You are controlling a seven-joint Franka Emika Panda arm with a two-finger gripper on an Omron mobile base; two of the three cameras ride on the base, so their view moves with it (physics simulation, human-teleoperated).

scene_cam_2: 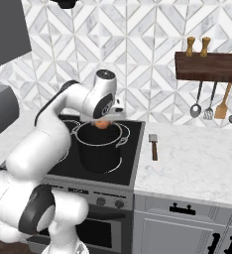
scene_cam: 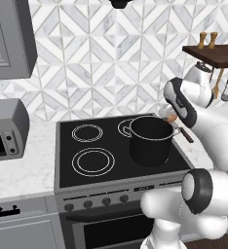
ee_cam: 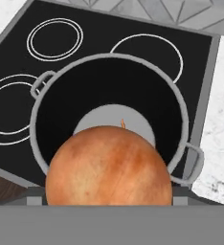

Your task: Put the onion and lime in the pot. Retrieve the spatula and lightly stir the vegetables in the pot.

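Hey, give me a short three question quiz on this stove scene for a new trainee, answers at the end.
1. True or false: the onion is lying on the floor of the pot.
2. Multiple choice: the spatula lies A) in the pot, B) on the counter to the right of the stove, C) on a burner ring.
3. Fill in: the pot stands on the stove's front ____ burner, seen from the robot.

Key:
1. False. The end effector holds the onion above the pot's opening, and the pot's grey bottom shows beneath it.
2. B
3. right
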